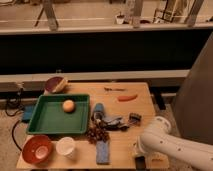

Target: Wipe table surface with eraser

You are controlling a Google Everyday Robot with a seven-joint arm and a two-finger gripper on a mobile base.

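Well right of the green tray [50,120], the gripper [138,151] sits by the eraser [141,161], likely light and stiff, best pinched across its width; its grip I cannot tell.

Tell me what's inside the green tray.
One round orange thing lies in the tray; nothing hides its floor. The gripper is over the near right corner of the table, outside the tray.

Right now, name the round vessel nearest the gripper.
The white cup, beside the orange bowl at the front edge; the gripper sits at the front right of the table.
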